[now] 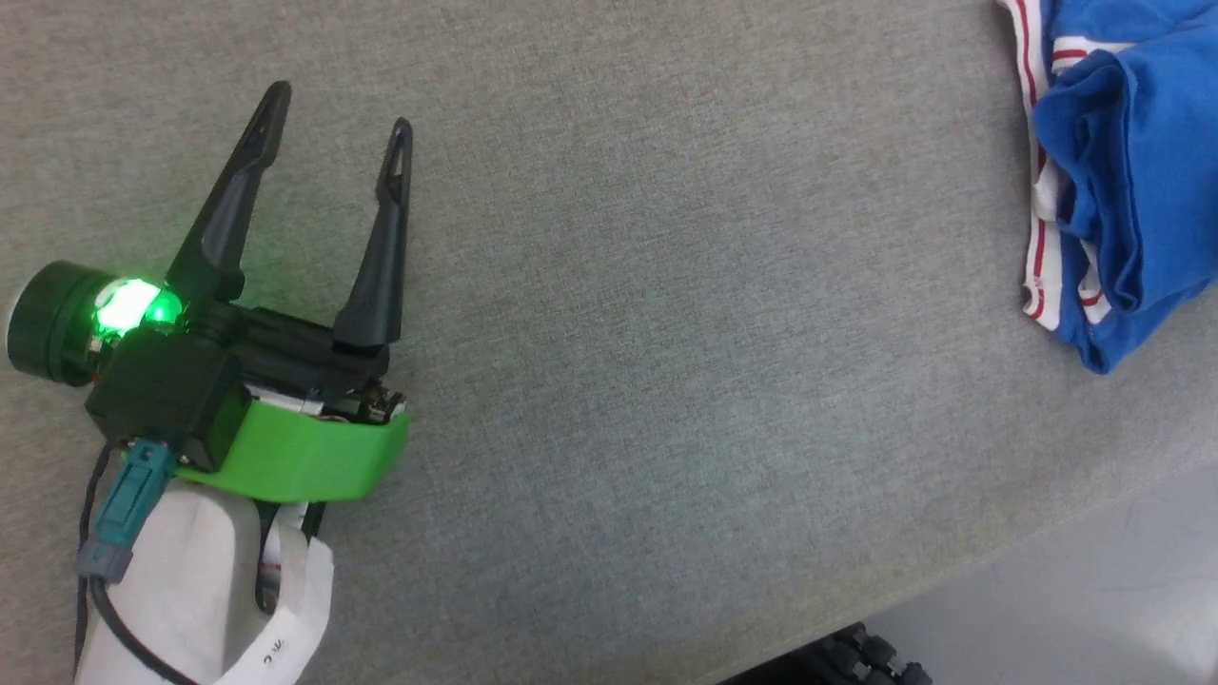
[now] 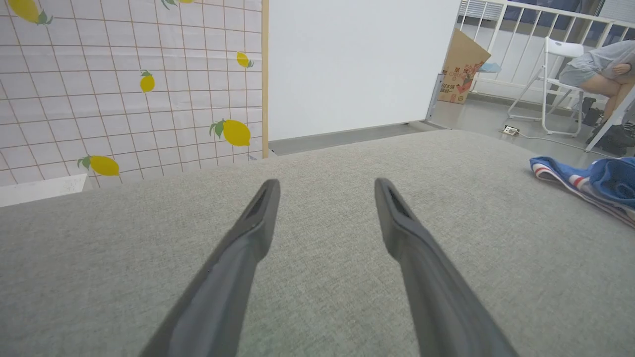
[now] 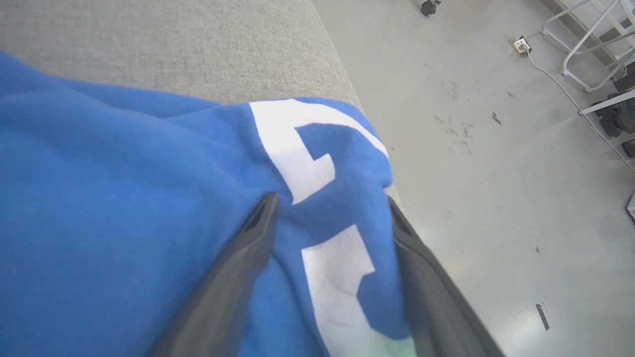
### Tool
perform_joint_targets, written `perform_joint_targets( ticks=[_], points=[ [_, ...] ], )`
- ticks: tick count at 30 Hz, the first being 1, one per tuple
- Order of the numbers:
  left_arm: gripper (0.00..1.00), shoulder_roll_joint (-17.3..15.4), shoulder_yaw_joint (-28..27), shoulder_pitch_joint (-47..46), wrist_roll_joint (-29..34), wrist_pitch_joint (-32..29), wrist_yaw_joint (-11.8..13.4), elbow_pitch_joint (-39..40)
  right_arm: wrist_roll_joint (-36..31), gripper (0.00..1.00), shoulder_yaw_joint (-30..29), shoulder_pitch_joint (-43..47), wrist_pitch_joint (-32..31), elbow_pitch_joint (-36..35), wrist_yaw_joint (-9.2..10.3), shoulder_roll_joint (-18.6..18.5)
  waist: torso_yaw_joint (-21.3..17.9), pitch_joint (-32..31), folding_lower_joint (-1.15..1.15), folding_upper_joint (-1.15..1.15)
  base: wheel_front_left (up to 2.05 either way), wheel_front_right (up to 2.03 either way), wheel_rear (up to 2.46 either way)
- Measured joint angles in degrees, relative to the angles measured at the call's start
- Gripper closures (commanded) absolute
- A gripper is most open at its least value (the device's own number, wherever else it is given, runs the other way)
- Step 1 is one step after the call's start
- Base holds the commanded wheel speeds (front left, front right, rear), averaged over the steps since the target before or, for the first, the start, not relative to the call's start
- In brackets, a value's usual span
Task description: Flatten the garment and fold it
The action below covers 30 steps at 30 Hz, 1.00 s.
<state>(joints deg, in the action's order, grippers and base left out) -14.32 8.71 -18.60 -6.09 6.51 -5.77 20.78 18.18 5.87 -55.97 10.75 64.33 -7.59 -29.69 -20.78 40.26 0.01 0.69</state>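
Task status: early. Nothing flattened and no fold made, judging by the cloth.

The garment [image 1: 1132, 162] sits in a rumpled heap at the far right of the head view, on the grey tabletop [image 1: 666, 333] and close to the edge where the floor [image 1: 1123, 590] begins. Blue cloth is doubled over itself in thick rolls. A strip of red-striped white trim shows along the heap's left side.

The left gripper [image 1: 341, 108] is at the left of the tabletop, well apart from the garment. Its fingers are spread wide with nothing between them. Its own wrist view shows the same: the left gripper [image 2: 326, 182] is over bare grey surface, with the garment [image 2: 595, 181] off to the right.

The right gripper [image 3: 331, 198] is at the garment [image 3: 124, 198]. Its fingers are apart and straddle a raised fold that carries part of a white numeral. The spread looks as wide as the left one's, and it has just opened.

Left to do:
- Pull the heap out toward the middle of the tabletop.
- Spread it flat.
- Fold it.

That is essentially the whole job.

Orientation: the visible part of the heap runs lengthwise up and down the head view, with the trim strip along the same line. Collar end and hem end cannot be told apart while it is bunched. The numbered side faces up, at least at the fold near the tabletop edge.
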Motion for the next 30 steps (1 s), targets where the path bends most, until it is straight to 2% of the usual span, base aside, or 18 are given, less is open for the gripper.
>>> perform_joint_targets(
  ticks=[8,13,20,21,22,25,30],
  points=[
    [0.0,1.5,-1.3,5.4,-2.6,3.7,2.1,-5.5,-9.0,0.0,-4.8,4.0,3.7,2.3,-0.01,-2.3,0.8,-6.5,0.0,0.0,0.0,0.0,0.0],
    [0.0,3.7,-1.5,9.1,-4.1,5.4,3.4,-9.2,-13.4,0.0,-11.3,14.0,3.9,-5.7,0.0,-1.6,1.2,-12.5,-0.01,0.0,0.0,0.0,0.0],
    [0.0,5.0,-1.9,13.6,-5.9,6.8,4.4,-13.7,-17.8,0.0,-19.9,30.4,4.0,-21.8,0.0,7.3,2.5,-20.5,-0.02,0.0,0.0,0.0,0.0],
    [0.0,5.3,-2.4,15.5,-6.6,7.3,4.5,-16.1,-18.7,0.0,-21.9,37.3,3.9,-31.6,0.0,13.3,3.8,-24.4,-0.02,0.0,0.0,0.0,0.0],
    [0.0,5.3,-2.6,15.9,-6.6,7.4,4.6,-16.7,-18.7,0.0,-21.8,38.6,3.2,-34.1,0.0,14.7,4.2,-25.3,-0.02,0.0,0.0,0.0,0.0],
    [0.0,5.4,-2.9,16.5,-6.9,7.8,4.6,-18.3,-18.7,0.0,-21.0,41.6,0.9,-41.0,0.0,17.6,5.6,-27.3,-0.02,0.0,0.0,0.0,0.0],
    [0.0,5.8,-3.6,17.2,-7.5,8.0,4.6,-21.1,-18.2,0.0,-18.7,44.2,-2.4,-50.9,0.0,20.3,8.3,-30.1,-0.02,0.0,0.0,0.0,0.0]
  ],
)
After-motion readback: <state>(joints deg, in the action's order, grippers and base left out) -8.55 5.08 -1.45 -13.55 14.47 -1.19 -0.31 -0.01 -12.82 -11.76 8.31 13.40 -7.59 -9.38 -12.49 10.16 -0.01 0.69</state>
